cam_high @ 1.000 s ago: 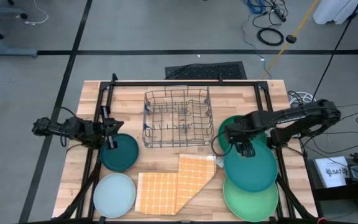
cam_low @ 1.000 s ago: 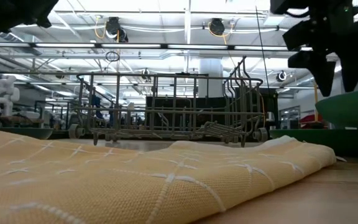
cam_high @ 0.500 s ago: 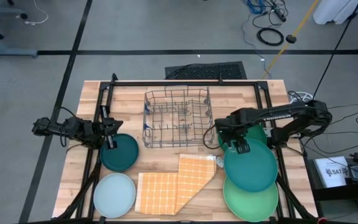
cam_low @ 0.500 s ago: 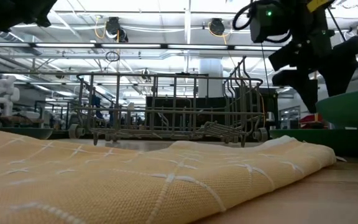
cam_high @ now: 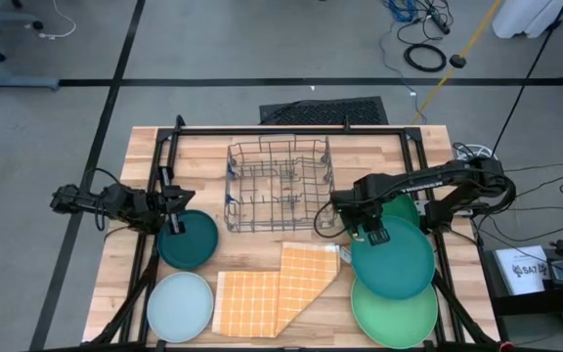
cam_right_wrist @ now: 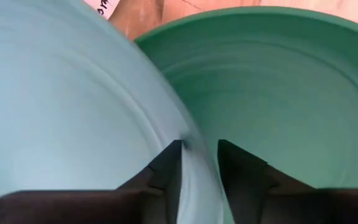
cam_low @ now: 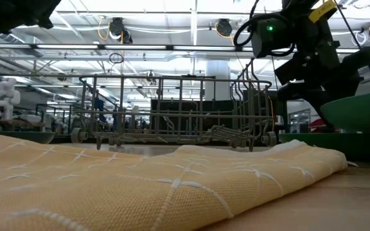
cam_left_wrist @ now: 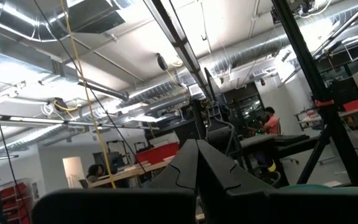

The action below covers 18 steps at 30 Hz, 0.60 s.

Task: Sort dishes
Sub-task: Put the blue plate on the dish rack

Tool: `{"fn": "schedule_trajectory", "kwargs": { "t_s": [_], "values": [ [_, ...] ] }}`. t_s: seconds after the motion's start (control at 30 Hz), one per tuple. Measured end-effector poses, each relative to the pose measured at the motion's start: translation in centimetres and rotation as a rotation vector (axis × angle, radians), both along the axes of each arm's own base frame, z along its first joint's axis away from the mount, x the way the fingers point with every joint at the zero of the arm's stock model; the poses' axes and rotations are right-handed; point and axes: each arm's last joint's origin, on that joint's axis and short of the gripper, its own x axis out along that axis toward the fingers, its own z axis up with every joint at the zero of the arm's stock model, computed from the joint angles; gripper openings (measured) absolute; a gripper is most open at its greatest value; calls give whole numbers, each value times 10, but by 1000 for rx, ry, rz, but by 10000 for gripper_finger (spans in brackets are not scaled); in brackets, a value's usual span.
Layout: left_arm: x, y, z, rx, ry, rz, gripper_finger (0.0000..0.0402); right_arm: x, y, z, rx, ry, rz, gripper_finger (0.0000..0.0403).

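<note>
Pinching teal-blue plate [cam_high: 393,262] rim between right gripper [cam_high: 369,231] fingers [cam_right_wrist: 166,168]; left gripper [cam_high: 171,198] shut, idle. Wire rack [cam_high: 279,186] holds nothing; all five plates left.

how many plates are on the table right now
5. Dark teal plate and pale blue plate on the left. On the right, the teal-blue plate overlaps the light green plate and the mostly hidden deep green plate. None show in the wire rack.
</note>
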Motion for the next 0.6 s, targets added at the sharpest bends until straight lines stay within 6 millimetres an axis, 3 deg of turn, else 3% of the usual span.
{"fn": "schedule_trajectory", "kwargs": {
  "t_s": [0.27, 0.47, 0.6],
  "values": [
    [0, 2, 0, -27, 6, 47, 6, -2, 1, 1, 16, 17, -5, 9],
    [0, 3, 0, -43, 8, 75, 6, -3, 1, 3, 9, 37, -13, 4],
    [0, 3, 0, -45, 3, 76, 6, 2, 0, 16, -7, 25, -19, 2]
  ]
}}
